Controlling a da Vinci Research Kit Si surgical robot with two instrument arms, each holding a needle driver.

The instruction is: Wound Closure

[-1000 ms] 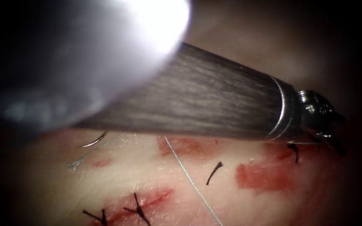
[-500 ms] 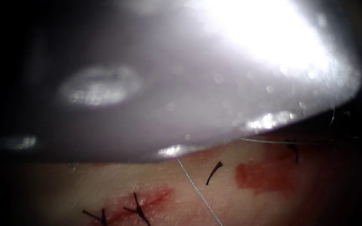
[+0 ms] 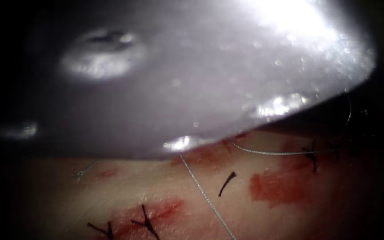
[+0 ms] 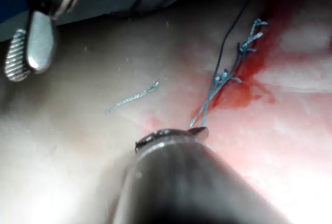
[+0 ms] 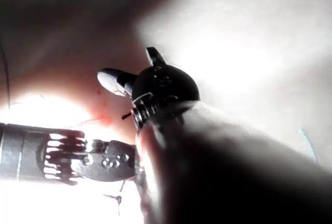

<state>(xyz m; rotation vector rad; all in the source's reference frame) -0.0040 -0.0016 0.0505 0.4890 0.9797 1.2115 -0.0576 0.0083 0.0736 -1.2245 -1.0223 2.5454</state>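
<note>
Left tool [image 4: 199, 130] probably gripping thread [image 4: 218, 86] at stitches; right tool [image 5: 124, 81] open, empty. Needle position unclear.

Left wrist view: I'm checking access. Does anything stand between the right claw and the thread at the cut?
Nothing visible does: between the open, empty right claw and the thread lies bare tissue, with one loose cut end of thread lying flat on it.

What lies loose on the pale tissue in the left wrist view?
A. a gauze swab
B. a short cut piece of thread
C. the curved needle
B: a short cut piece of thread lies flat on the tissue, with both ends free.
</note>
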